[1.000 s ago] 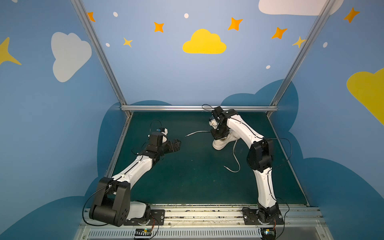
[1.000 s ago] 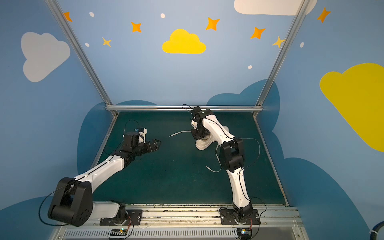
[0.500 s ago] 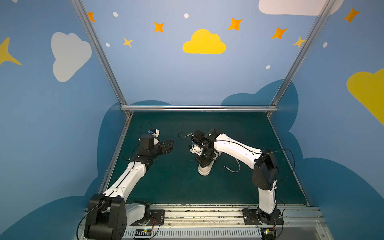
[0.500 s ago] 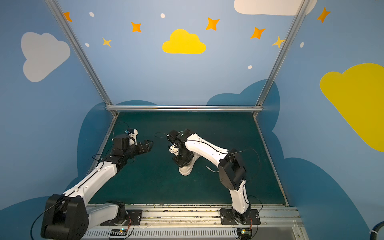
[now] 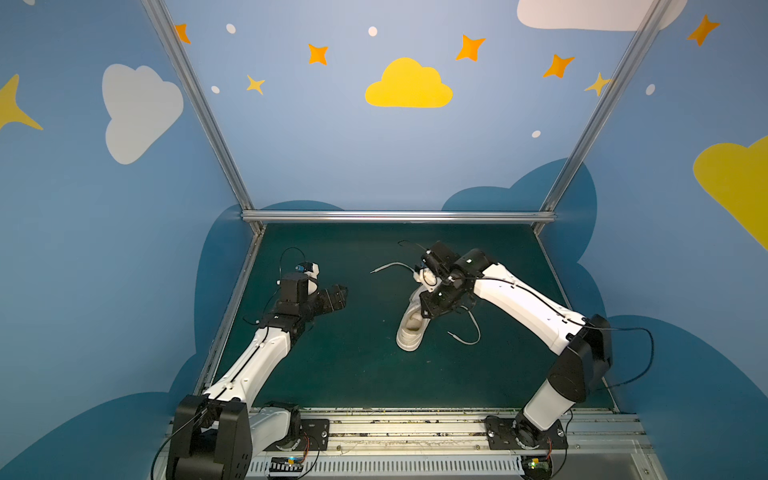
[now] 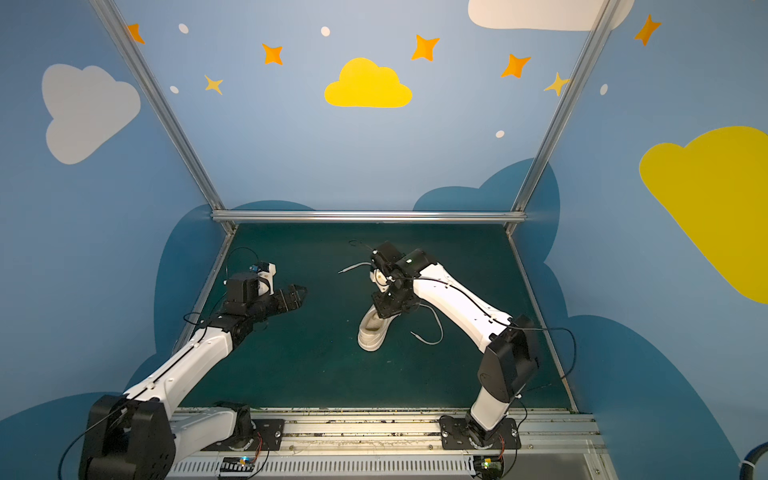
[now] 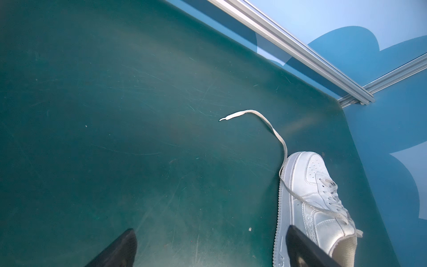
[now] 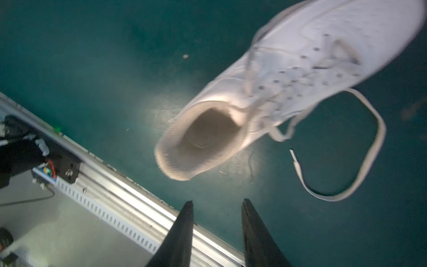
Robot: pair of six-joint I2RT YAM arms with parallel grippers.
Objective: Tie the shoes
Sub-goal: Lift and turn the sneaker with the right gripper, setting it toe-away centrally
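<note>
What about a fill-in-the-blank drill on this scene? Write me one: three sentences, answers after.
The white sneaker stands on a ___ mat.
Its laces lie loose, so the shoe is not yet ___.
The left gripper is open and holds ___.
Missing words: green; tied; nothing.

Scuffed dark green mat (image 5: 353, 374), blue walls (image 5: 332, 166), yellow cloud (image 5: 408, 85) and orange stars (image 5: 469, 47) on the back wall, aluminium frame bar (image 5: 395, 216), slotted rail (image 5: 395, 466) in front.
</note>
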